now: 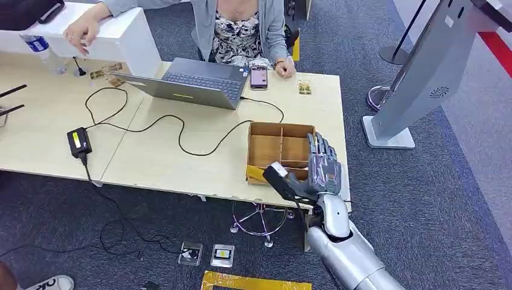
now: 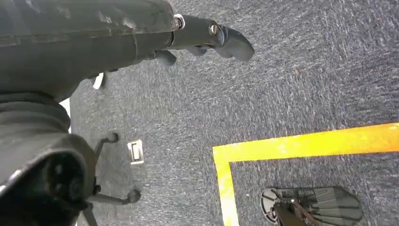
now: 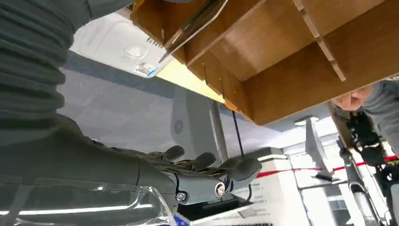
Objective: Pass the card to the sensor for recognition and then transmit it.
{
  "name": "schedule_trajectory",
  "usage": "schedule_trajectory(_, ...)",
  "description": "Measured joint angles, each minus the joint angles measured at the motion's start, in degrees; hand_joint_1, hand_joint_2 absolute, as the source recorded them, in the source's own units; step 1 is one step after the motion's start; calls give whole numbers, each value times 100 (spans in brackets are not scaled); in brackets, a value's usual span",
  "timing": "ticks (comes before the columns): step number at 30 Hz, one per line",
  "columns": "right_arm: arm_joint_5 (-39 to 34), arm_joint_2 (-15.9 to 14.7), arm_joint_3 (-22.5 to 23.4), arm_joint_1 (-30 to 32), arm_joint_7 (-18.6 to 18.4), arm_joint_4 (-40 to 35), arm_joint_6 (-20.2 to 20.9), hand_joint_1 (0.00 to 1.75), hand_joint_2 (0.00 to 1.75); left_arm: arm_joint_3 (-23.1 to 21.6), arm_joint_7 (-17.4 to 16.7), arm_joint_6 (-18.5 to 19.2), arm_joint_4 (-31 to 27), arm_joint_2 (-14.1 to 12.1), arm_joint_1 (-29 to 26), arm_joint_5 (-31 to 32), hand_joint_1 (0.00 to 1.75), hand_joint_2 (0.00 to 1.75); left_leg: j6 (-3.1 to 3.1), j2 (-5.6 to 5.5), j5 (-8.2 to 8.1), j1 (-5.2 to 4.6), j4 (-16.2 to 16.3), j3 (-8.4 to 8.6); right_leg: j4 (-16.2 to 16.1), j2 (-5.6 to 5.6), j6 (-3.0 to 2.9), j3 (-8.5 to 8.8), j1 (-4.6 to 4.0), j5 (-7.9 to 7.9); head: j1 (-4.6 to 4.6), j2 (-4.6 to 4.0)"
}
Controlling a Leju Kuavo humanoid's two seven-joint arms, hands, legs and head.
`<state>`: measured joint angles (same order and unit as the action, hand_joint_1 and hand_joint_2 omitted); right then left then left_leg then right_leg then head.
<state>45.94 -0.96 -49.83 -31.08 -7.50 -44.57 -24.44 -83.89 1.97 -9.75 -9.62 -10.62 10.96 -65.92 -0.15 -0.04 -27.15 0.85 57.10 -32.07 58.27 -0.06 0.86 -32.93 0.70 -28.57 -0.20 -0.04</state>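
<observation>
Right robot hand fingers spread, empty, over brown compartmented wooden box; left robot hand state unclear.

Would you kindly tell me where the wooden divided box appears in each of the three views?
Head view: wooden box at the table's near right edge, beside the right hand.
Left wrist view: not in it.
Right wrist view: box's open inside across the top.
Shared landmark: grey kiosk stand.

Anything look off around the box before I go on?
One thing: the wooden divided box sits at the table's front edge, its near-left corner seeming just inside the edge. The right hand hovers over its right side. Nothing looks spilled or damaged.
</observation>
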Motion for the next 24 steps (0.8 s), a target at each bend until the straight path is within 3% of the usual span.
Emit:
schedule_trajectory(8, -144, -20, -15, 23, -140, 48, -35, 0, 175, 0, 7, 0, 0, 7, 0, 22, 0, 0, 0, 1, 0, 0, 0, 0, 0, 2, 0, -2, -1, 0, 0, 0)
schedule_trajectory(13, 24, -20, -20, 28, -276, 105, -310, 0, 175, 0, 9, 0, 0, 7, 0, -13, 0, 0, 0, 1, 0, 0, 0, 0, 0, 2, 0, -1, -1, 0, 0, 0)
schedule_trajectory(24, 476, 57, -17, 130, -643, 293, -334, 0, 175, 57, -44, 116, 0, -105, -1, -286, 0, 0, 0, 1, 0, 1, 0, 0, 0, 2, 0, -2, -1, 0, 0, 0)
